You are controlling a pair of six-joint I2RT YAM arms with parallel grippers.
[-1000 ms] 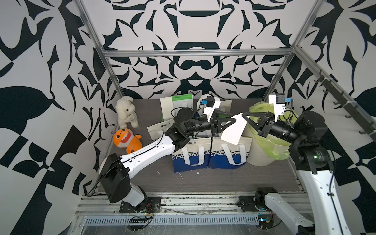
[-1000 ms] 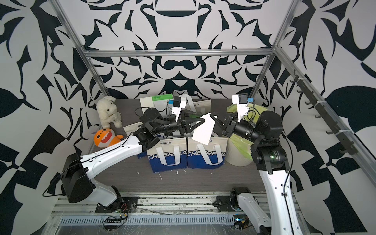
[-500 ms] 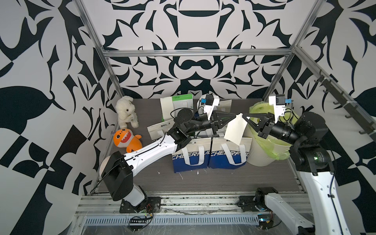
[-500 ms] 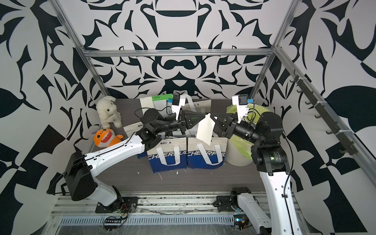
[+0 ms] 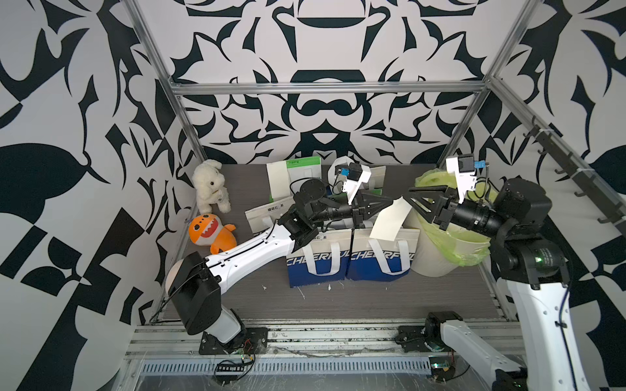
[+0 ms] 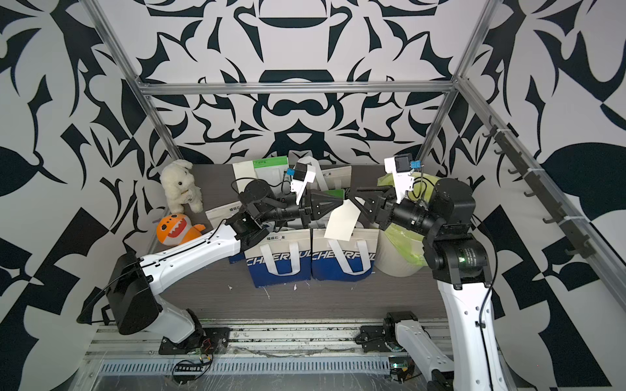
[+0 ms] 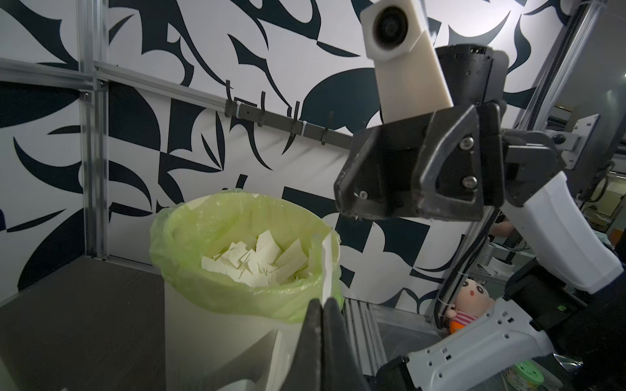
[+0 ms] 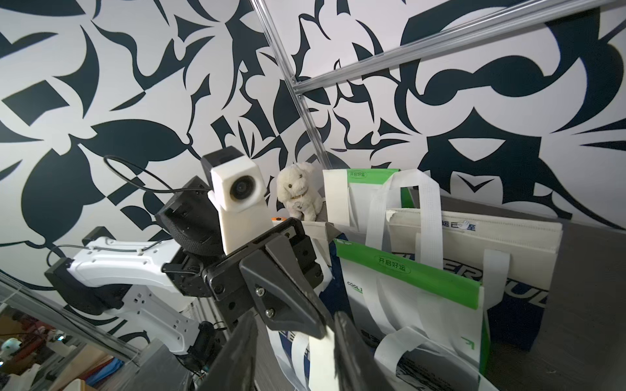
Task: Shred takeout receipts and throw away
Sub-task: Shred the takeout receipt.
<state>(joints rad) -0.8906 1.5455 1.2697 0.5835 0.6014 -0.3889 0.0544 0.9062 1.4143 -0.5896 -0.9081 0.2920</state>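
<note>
Surface [image 5: 372,298]: dark, wood-grained, and carries every item listed below.

Bin [image 5: 437,257]: white, with a green liner [image 5: 467,254], standing against the right edge of the surface. The left wrist view shows a heap of torn cream pieces [image 7: 257,260] inside it.

Blue and white bags [image 5: 318,260]: two in front, upright and touching side by side at the middle of the surface, just beside the bin. Green and white bags [image 5: 301,172] and more blue and white ones stand behind them toward the rear edge.

Toys: a white plush animal [image 5: 210,186] sits near the rear left corner. An orange plush fish [image 5: 208,233] lies just in front of it by the left edge.

Left hand [image 5: 389,207]: reaches across above the bags. Its fingers are pressed together, pinching the top corner of a receipt [image 5: 389,220].

Right hand [image 5: 411,203]: faces the left hand above the bin's rim, fingers spread. Its tips are just beside the receipt's top edge; contact cannot be confirmed.

Receipt: whole, cream, and hanging tilted in the air above the right-hand blue and white bag, next to the bin. It shows in both top views.

Scraps [image 5: 328,287]: a few small white bits lie on the surface just in front of the bags.
</note>
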